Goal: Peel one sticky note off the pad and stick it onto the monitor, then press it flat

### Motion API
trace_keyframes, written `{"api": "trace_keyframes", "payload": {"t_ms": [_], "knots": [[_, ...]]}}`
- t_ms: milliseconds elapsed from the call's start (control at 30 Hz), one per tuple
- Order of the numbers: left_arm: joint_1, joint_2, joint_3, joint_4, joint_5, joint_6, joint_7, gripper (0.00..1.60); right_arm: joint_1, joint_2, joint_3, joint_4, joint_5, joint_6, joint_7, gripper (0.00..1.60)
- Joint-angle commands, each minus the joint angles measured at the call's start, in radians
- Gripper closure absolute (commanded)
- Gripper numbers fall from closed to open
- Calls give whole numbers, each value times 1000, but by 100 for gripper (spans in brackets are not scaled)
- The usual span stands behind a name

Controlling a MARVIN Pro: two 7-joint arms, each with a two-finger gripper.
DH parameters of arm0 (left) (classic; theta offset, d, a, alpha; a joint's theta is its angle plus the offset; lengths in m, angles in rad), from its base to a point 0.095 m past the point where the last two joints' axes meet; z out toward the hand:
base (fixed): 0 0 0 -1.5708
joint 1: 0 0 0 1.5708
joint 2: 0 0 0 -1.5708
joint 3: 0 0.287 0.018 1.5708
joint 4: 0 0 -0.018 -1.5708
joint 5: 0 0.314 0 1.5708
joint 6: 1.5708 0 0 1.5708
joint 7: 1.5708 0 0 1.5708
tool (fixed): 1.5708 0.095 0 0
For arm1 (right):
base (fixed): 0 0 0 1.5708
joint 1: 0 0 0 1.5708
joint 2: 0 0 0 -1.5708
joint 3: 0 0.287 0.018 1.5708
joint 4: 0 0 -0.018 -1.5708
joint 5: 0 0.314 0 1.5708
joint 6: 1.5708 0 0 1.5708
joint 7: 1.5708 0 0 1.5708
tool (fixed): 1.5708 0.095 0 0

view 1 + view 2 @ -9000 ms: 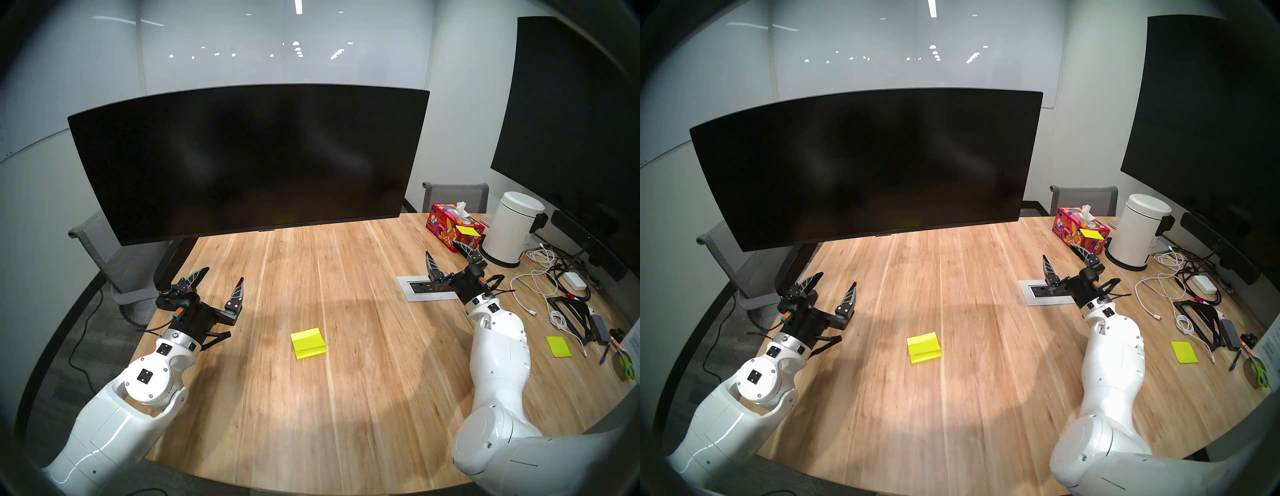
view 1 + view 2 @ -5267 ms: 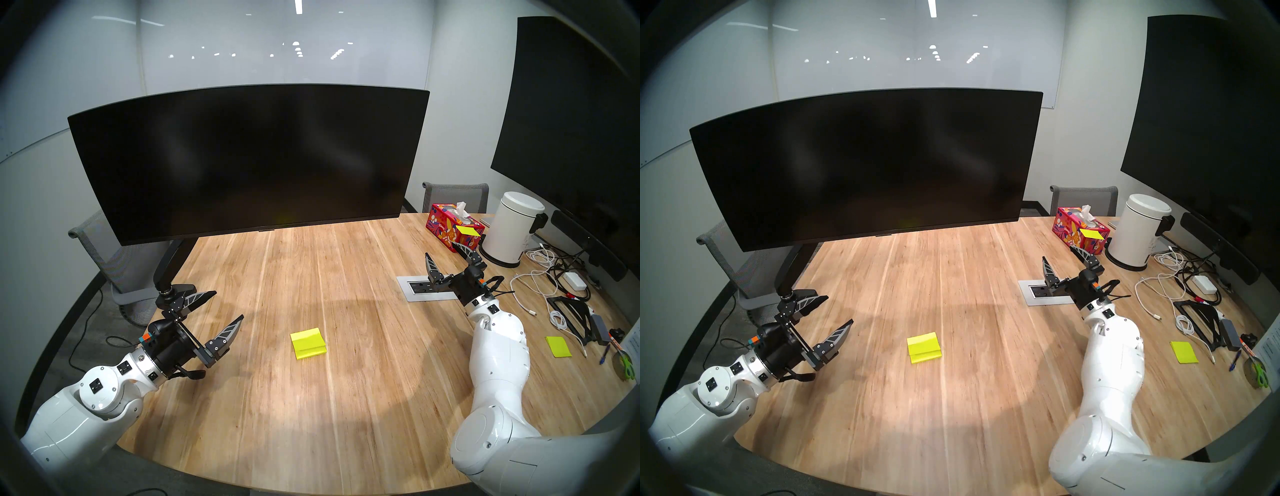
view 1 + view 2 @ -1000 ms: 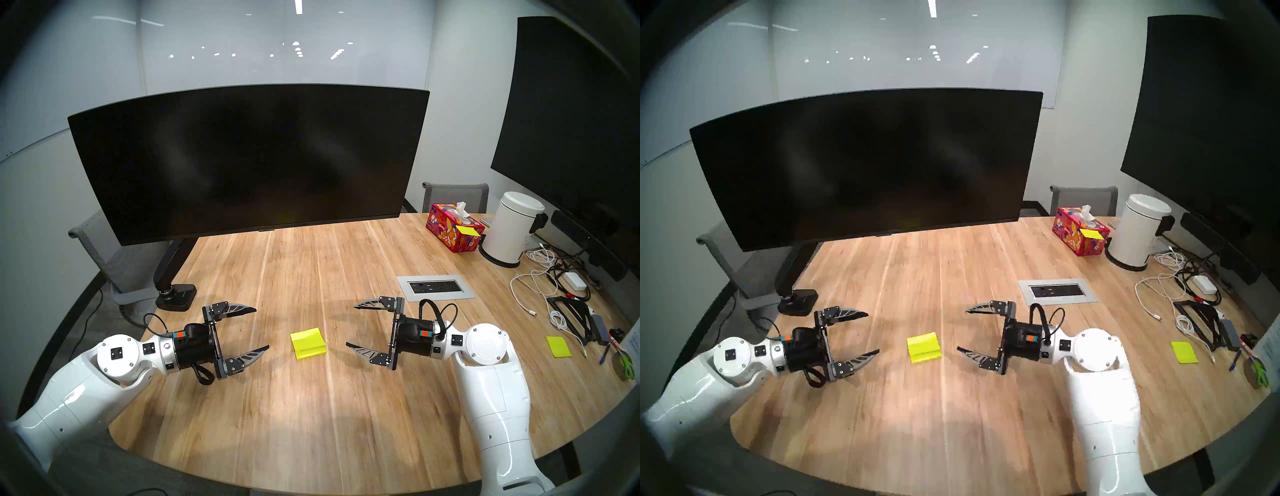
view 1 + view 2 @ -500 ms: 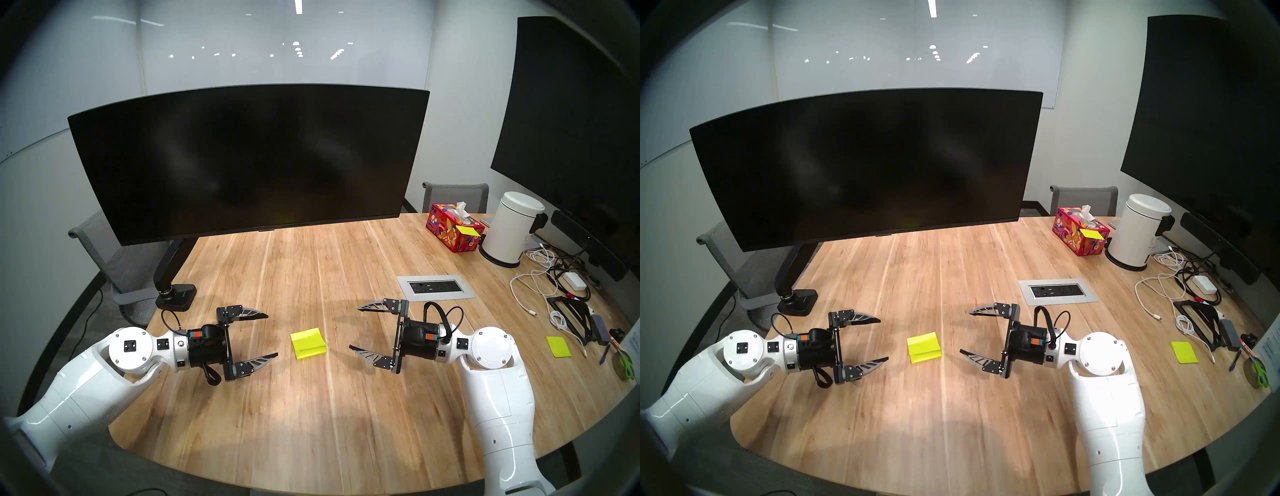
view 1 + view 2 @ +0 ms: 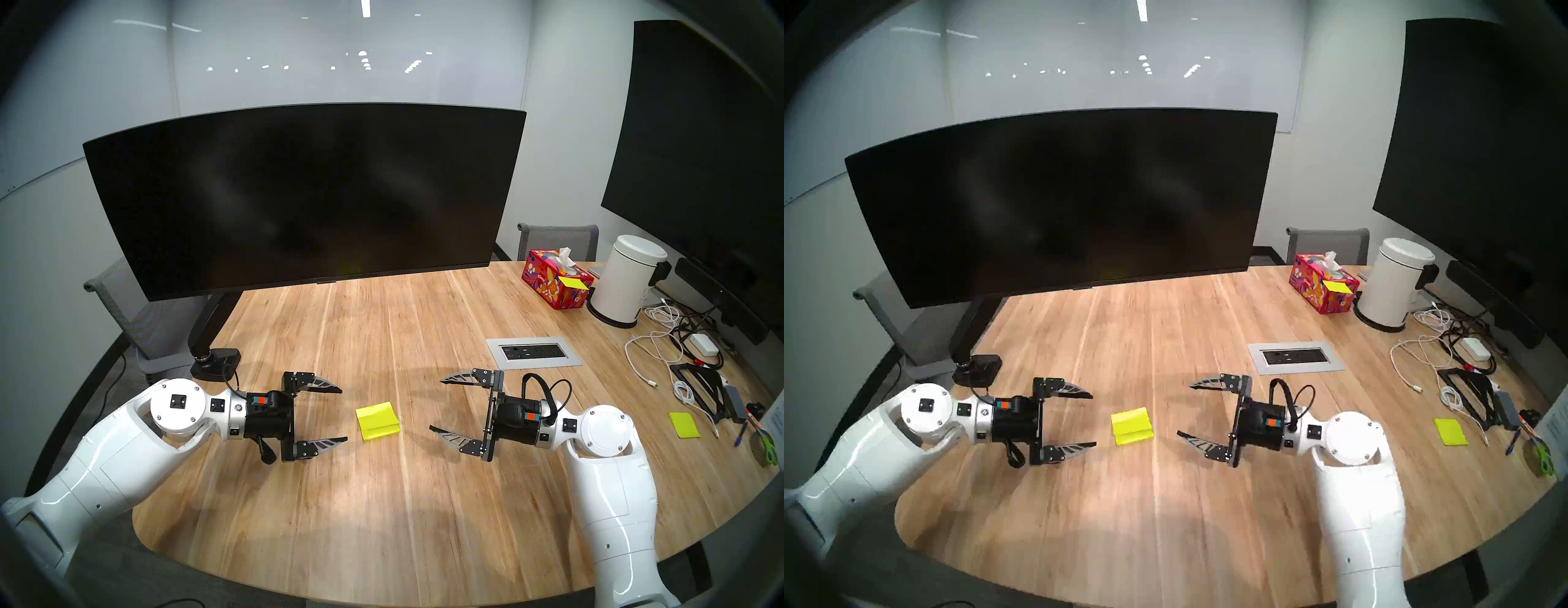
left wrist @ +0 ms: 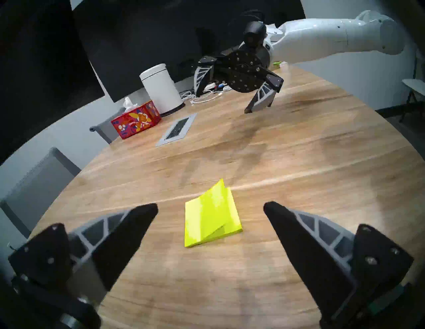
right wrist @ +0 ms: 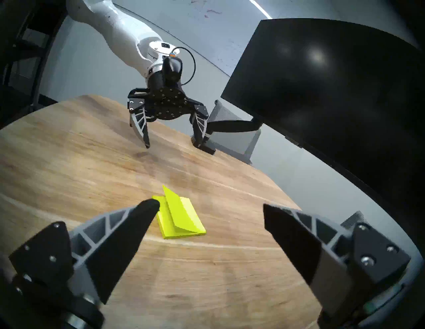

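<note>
The pad (image 5: pixel 378 422) lies on the bench (image 5: pixel 382 530) between the left gripper (image 5: pixel 344 414) and right gripper (image 5: pixel 435 403), top sheet curled up; both have fingers spread, empty.

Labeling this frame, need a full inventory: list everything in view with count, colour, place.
pad: 1, neon yellow-green, table centre, top sheet curled up
monitor: 1, black, curved, far left on arm stand
wall display: 1, black, right
table: 1, light wood
tissue box: 1, red floral, far right, small yellow note on it
bin: 1, white, beside tissue box
power outlet panel: 1, grey, inset right of centre
loose note: 1, yellow-green, right edge
cables: several, white and black, right
chairs: 2, grey, behind table
left gripper: open, left of pad
right gripper: open, right of pad
</note>
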Motion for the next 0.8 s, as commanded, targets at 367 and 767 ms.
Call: {"api": "trace_keyframes", "payload": {"t_ms": [367,767], "knots": [[-95,-77,39,28,50,33,-3,0,-14,12,5,-36,52,-2,21,0],[-121,-111,91,43,115,56,4,0,-42,27,13,-54,85,1,20,0]]}}
